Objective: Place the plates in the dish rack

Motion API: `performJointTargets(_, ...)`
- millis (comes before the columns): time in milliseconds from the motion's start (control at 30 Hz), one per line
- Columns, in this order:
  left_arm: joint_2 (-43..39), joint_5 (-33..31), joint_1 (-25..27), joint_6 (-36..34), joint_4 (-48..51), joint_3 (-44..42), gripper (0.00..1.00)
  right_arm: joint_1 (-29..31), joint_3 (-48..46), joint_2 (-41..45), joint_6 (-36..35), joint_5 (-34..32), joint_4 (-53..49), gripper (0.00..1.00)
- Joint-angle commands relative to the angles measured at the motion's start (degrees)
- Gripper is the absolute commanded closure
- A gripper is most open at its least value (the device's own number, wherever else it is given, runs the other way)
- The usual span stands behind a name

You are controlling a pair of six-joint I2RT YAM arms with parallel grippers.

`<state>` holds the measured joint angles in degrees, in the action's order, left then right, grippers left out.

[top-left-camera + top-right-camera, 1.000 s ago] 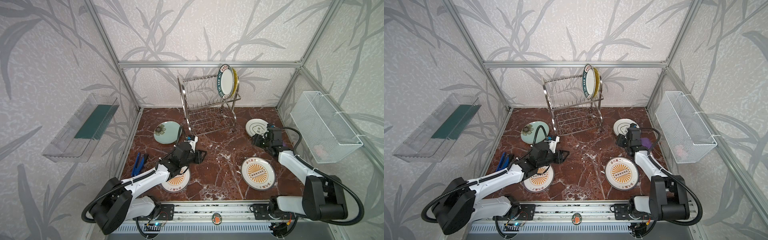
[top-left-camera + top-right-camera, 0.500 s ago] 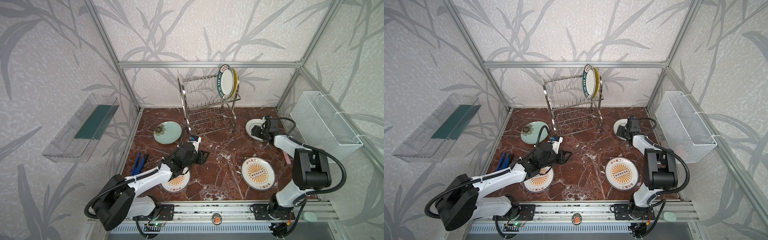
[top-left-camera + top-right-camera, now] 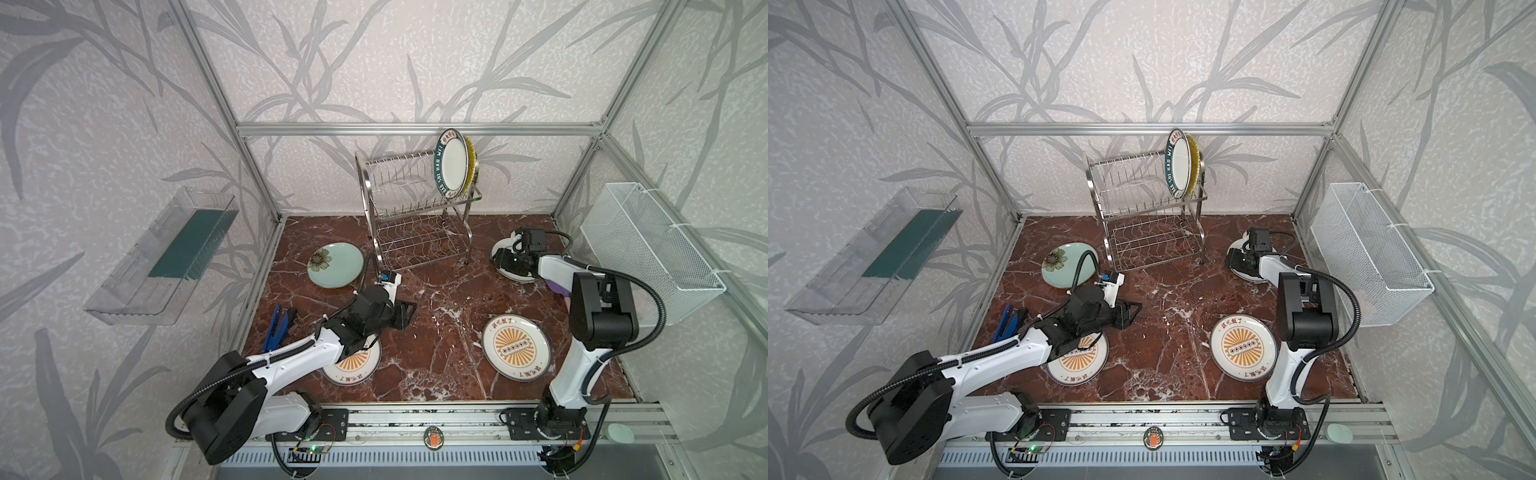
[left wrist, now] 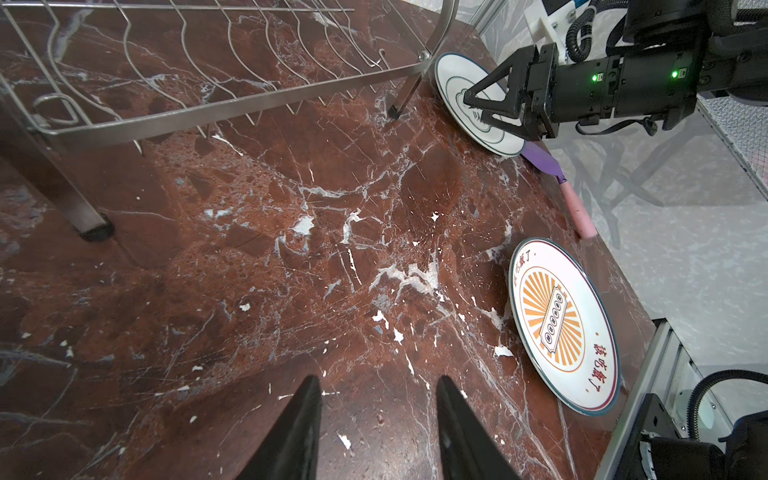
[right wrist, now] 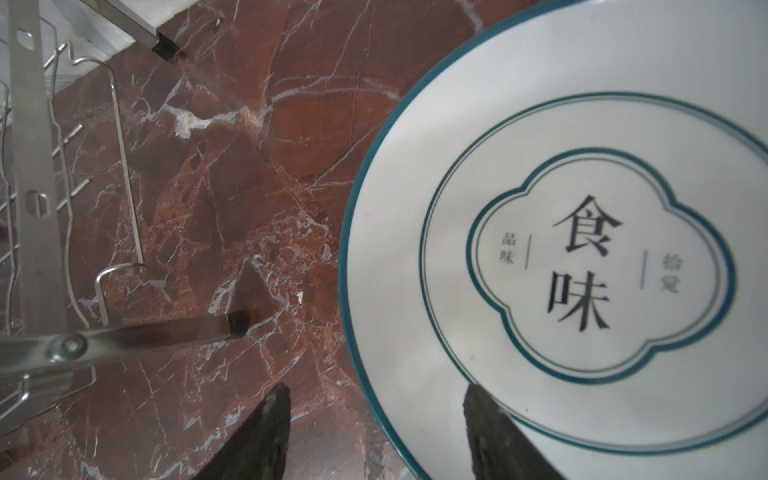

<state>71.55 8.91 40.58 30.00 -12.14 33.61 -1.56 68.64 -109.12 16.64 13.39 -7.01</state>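
The dish rack point(image 3: 415, 208) point(image 3: 1146, 212) stands at the back with a green-rimmed plate point(image 3: 451, 168) and a yellow plate point(image 3: 471, 166) upright on its top tier. My right gripper point(image 3: 498, 255) point(image 5: 376, 388) is open and straddles the rim of a white plate with a dark outline motif point(image 5: 582, 249) point(image 3: 513, 270), one finger over the plate and one over the marble. My left gripper point(image 3: 405, 316) point(image 4: 378, 380) is open over bare marble. A celadon plate point(image 3: 336, 265) and two sunburst plates point(image 3: 516, 347) point(image 3: 353, 368) lie flat, one partly under my left arm.
A white mesh basket point(image 3: 648, 249) hangs on the right wall and a clear tray point(image 3: 166, 257) on the left wall. A blue tool point(image 3: 278, 326) lies at the floor's left edge. A purple-and-pink spatula point(image 4: 557, 183) lies beside the motif plate.
My right gripper has moved back and left to the motif plate's left rim, and its elbow has swung upright. My left gripper has barely moved.
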Motion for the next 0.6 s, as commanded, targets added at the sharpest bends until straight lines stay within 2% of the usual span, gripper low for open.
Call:
performJointTargets(0, -1.5, -1.5, 0.3, -1.5, 1.3, 0.8, 0.56, -0.1, 1.8, -1.4, -1.0, 2.2, -2.8, 0.34)
performJointTargets(567, -4.1, -3.5, 0.3, -2.6, 3.1, 0.3, 0.56, 0.2, 2.6, -1.8, -3.8, 5.1, -8.2, 0.33)
